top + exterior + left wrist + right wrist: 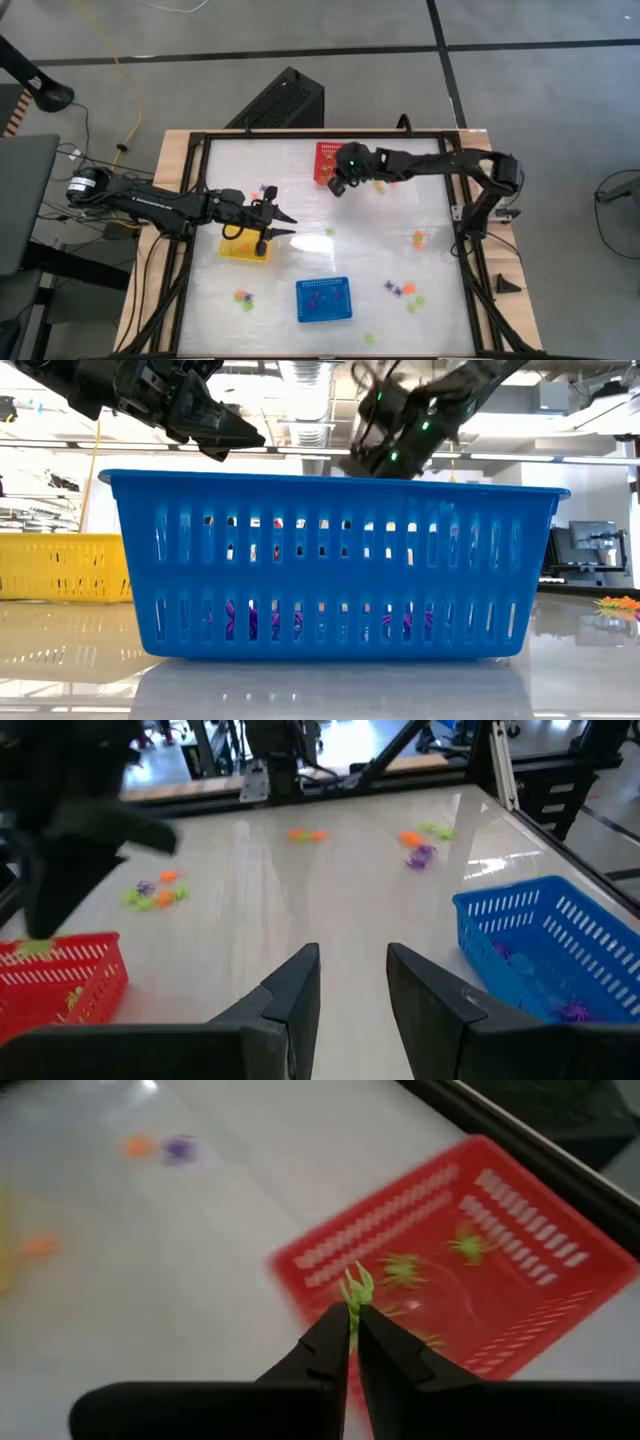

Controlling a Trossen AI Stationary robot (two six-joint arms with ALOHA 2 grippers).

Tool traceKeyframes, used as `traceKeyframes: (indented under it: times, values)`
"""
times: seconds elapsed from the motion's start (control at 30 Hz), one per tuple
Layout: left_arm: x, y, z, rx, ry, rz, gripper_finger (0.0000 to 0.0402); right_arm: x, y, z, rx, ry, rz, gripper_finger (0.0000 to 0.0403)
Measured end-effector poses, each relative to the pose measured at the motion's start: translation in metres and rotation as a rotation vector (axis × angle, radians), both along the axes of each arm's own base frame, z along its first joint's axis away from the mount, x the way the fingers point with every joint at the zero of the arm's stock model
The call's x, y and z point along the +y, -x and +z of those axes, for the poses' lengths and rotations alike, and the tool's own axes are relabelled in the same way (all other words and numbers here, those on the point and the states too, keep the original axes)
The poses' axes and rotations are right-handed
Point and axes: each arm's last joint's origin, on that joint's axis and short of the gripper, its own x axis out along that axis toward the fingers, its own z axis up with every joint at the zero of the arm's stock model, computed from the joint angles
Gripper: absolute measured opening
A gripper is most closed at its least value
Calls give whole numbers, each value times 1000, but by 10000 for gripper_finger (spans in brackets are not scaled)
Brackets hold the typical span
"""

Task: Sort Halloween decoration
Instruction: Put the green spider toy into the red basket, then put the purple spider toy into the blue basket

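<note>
- Halloween decoration, a tiny light-green plastic spider trinket (pixel 355 1292), is pinched in the right claw (pixel 353 1320) above the near edge of the red perforated rectangular basket (pixel 520 1220).
- Step in hand, by judgement: delivering a green piece to the red basket, where other green trinkets (pixel 402 1268) already lie; the next move calls for carrying it over the basket's inside and parting the fingers.
- Left claw (pixel 352 980) hovers by the yellow perforated basket (pixel 245 247), fingers apart and empty.
- Loose orange, purple and green trinkets (pixel 403 291) remain scattered on the tabletop (pixel 350 255).
</note>
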Motion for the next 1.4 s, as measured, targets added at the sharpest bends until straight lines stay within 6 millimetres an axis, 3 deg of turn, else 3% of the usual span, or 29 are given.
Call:
traceKeyframes:
  times: [0.17, 0.43, 0.67, 0.87, 1.07, 1.23, 1.4]
  values:
    - [0, 0, -2, 20, -15, 3, 108, -19, -6, -2, 57, 32, 1, 95]
    - [0, 1, -4, 39, -14, 6, 108, -22, -3, 25, 201, 19, 76, 188]
    - [0, 1, -3, 38, 36, 19, 108, 16, 15, 43, 329, -20, 448, 216]
    - [0, -2, -3, 20, 167, 51, 108, 54, 40, 61, 361, -25, 572, 213]
    - [-1, -13, -11, 15, 308, 93, 108, 93, 77, 56, 185, 70, 679, 212]
    - [-9, -30, -28, -6, 378, 84, 108, 110, 109, 47, -72, 177, 717, 212]
    - [-22, -57, -37, 14, 400, 56, 108, 116, 138, 73, -255, 224, 711, 212]
